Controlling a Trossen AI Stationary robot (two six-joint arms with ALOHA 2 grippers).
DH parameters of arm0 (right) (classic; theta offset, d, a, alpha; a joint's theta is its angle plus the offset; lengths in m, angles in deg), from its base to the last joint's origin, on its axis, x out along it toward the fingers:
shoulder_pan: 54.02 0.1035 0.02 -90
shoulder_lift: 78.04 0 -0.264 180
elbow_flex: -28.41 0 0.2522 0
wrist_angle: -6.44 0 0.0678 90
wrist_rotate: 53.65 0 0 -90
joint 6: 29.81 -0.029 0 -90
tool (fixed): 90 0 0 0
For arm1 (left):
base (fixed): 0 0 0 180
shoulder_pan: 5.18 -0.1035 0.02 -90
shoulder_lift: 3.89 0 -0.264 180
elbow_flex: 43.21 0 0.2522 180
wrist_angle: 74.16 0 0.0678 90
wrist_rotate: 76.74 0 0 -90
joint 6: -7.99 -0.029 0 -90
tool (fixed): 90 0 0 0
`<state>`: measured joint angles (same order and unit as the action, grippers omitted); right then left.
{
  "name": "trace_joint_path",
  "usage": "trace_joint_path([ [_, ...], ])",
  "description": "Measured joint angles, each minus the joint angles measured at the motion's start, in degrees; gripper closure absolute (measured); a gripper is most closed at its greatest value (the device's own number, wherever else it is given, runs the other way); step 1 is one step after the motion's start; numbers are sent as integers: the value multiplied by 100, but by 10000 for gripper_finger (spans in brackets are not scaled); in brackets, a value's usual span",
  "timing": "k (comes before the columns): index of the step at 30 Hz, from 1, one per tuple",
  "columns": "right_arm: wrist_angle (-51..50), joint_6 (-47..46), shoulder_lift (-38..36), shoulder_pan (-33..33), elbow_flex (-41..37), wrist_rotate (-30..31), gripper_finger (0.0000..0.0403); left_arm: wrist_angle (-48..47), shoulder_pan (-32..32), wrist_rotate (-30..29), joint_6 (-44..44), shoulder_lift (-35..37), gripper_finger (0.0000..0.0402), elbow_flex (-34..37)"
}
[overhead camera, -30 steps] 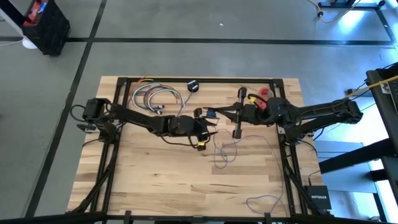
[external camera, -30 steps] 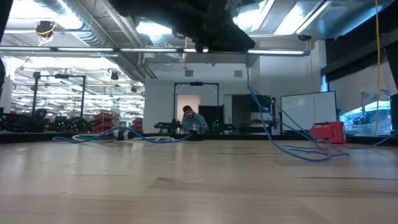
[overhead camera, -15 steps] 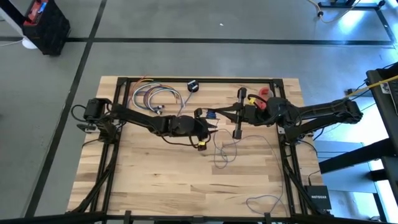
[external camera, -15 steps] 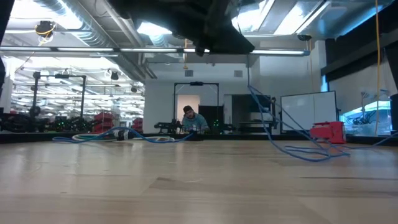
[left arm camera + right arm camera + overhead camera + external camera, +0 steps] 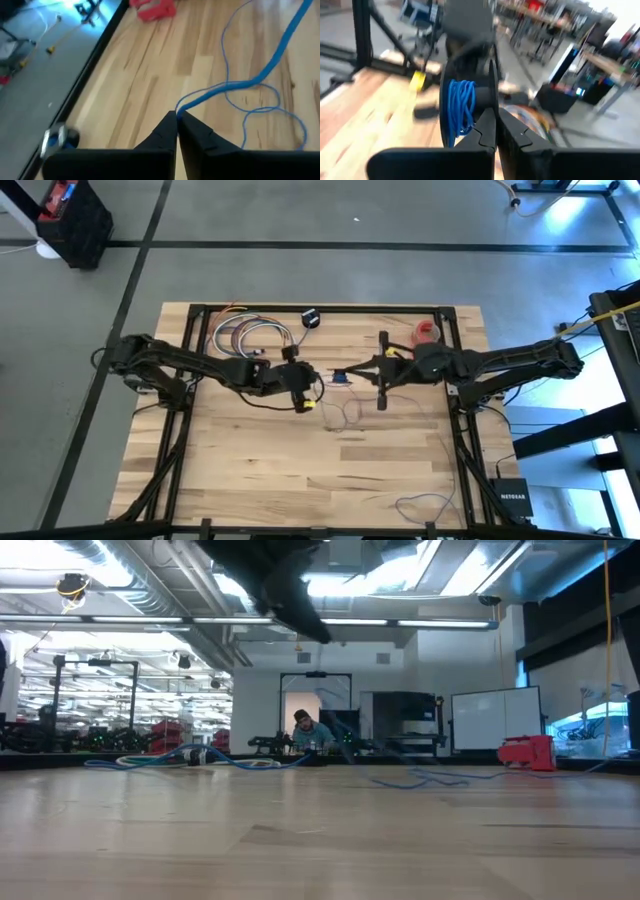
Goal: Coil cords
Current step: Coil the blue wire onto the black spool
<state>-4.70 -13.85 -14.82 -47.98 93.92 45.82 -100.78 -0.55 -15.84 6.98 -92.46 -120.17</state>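
While both of the two dark grippers meet near the table's middle, the left gripper (image 5: 176, 116) pinches one thin blue cord (image 5: 235, 87), whose loose loops lie on the pale wooden table (image 5: 150, 65). The right gripper (image 5: 495, 117) is pressed together beside several blue turns wound on one black spool (image 5: 470, 100). One red tape roll (image 5: 427, 331) lies near the far edge.
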Motion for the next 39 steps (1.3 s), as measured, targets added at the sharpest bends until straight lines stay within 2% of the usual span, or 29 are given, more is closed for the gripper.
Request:
trace_joint_path([
  [6, -887, -207, 264, -2, 0, 629, 398, -743, 133, -28, 303, 226, 396, 0],
  [14, -1196, -220, 682, -2, 0, 781, 398, -1306, 252, -24, 572, 403, 398, 0],
  [18, -996, -220, 710, -2, 0, 719, 398, -1419, 213, -26, 733, 409, 399, 0],
  [22, -610, -220, 620, -2, 0, 394, 398, -1628, 155, -39, 932, 414, 399, 2],
  [28, -307, -215, 523, -2, 2, -306, 398, -2066, 123, -490, 1262, 412, 397, 2],
  [30, -563, -214, 516, -1, 7, -320, 398, -2131, 128, -613, 1288, 414, 397, 2],
  [33, -1161, -218, 516, 0, 4, 47, 398, -2112, 134, -621, 1284, 412, 397, 2],
  [37, -1809, -216, 565, 0, 2, 1022, 398, -1968, 169, -621, 1271, 414, 397, 2],
  [39, -1935, -215, 621, -2, 2, 1312, 398, -1723, 206, -563, 1141, 412, 397, 4],
])
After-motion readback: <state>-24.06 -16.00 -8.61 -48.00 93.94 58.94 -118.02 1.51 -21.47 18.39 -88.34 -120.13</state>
